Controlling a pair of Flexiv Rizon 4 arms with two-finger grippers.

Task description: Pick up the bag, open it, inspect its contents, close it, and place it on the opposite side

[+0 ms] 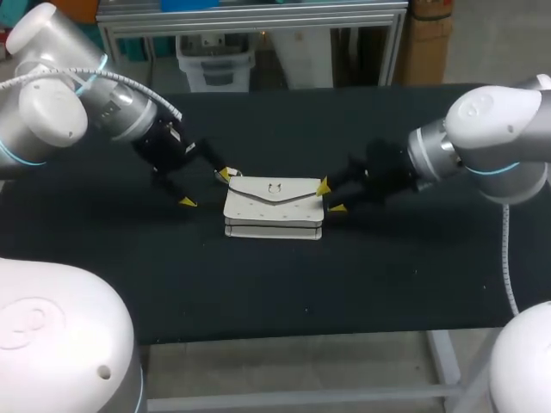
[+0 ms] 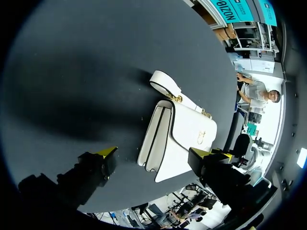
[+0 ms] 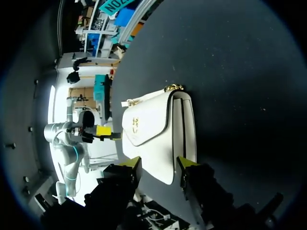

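A white flap bag (image 1: 274, 206) with a gold clasp lies in the middle of the black table. My right gripper (image 1: 331, 197) is at its right end. In the right wrist view, the right gripper (image 3: 158, 163) is still part open, with its yellow tips around the bag's edge. At the bag's left end my left gripper (image 1: 207, 188) stands wide open. In the left wrist view, the left gripper (image 2: 154, 153) has one finger beside the bag (image 2: 184, 134) and the other well apart from it. The bag's short strap (image 2: 165, 84) lies folded at its left end.
The black table (image 1: 258, 284) stretches in front of the bag to its front edge. My arms' white bases (image 1: 60, 335) fill the two front corners of the head view. Nothing else lies on the tabletop.
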